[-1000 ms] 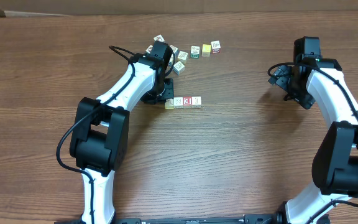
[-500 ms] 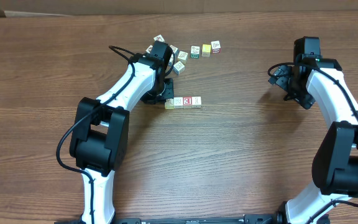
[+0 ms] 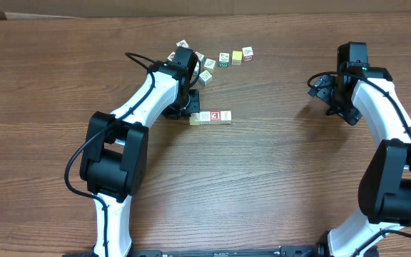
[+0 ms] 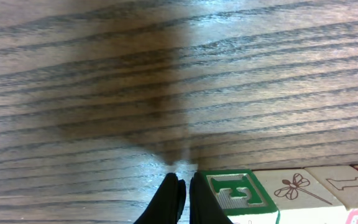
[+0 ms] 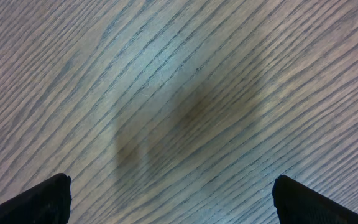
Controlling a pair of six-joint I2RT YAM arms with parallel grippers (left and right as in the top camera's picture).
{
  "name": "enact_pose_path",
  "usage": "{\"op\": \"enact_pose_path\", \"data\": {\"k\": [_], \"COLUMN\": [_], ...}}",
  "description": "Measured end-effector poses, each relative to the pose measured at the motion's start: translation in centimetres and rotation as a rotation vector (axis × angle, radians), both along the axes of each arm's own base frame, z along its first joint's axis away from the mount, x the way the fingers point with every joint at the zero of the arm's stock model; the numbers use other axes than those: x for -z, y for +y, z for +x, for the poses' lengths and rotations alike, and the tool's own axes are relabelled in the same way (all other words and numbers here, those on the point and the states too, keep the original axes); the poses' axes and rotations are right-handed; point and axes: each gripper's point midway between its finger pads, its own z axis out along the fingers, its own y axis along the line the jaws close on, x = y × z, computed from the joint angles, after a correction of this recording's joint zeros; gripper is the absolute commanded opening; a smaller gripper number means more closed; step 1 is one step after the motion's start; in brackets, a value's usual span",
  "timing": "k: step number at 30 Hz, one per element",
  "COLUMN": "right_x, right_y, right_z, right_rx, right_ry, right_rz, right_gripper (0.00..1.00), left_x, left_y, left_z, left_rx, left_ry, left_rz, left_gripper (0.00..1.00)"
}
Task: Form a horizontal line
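The row [image 3: 210, 117] of four cubes lies straight on the counter [image 3: 277, 178], its near end just beside the left tool [image 4: 184, 186]. That tool's black fingers are pinched almost together, leaving only a slit, and grip nothing. One finger seems to touch the end cube [image 4: 238, 194], though the contact is dim there. The cubes are pale wood, square-cornered, with printed faces: a green-framed E, a dragonfly, an outlined letter. Ahead of the left tool the counter runs open. The cluster [image 3: 204, 63] of loose cubes sits by its wrist, opposite the row. The right tool [image 5: 171, 186] is spread wide over bare surface, holding nothing, well apart from the row. The counter is brown, matte, with striped grain.
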Motion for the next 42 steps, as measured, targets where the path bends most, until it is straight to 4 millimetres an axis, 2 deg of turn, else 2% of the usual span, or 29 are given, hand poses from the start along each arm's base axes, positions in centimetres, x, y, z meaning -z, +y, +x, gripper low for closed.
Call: {"op": "enact_pose_path", "data": {"k": [11, 22, 23, 25, 28, 30, 37, 42], "right_x": [0.0, 0.0, 0.0, 0.0, 0.0, 0.0, 0.0, 0.0], "right_y": [0.0, 0.0, 0.0, 0.0, 0.0, 0.0, 0.0, 0.0], "right_z": [0.0, 0.0, 0.0, 0.0, 0.0, 0.0, 0.0, 0.0], "right_rx": [0.0, 0.0, 0.001, 0.0, 0.0, 0.0, 0.001, 0.0], "right_ry": [0.001, 0.001, 0.001, 0.0, 0.0, 0.0, 0.0, 0.0], "right_rz": [0.0, 0.0, 0.0, 0.0, 0.0, 0.0, 0.0, 0.0], "right_gripper": [1.0, 1.0, 1.0, 1.0, 1.0, 1.0, 1.0, 1.0], "left_x": [0.0, 0.1, 0.1, 0.1, 0.1, 0.1, 0.0, 0.0], "left_y": [0.0, 0.8, 0.9, 1.3, 2.1, 2.9, 5.9, 8.7], "left_z": [0.0, 0.1, 0.1, 0.2, 0.1, 0.0, 0.3, 0.1], "left_rx": [0.0, -0.007, -0.007, -0.003, -0.019, -0.031, -0.107, -0.17], "left_ry": [0.001, -0.007, -0.009, -0.014, -0.018, -0.016, -0.01, 0.019], "left_rz": [-0.001, 0.046, 0.052, 0.072, 0.118, 0.156, 0.224, 0.251], "left_gripper": [0.04, 0.05, 0.11, 0.33, 0.57, 0.98, 0.99, 1.0]}}
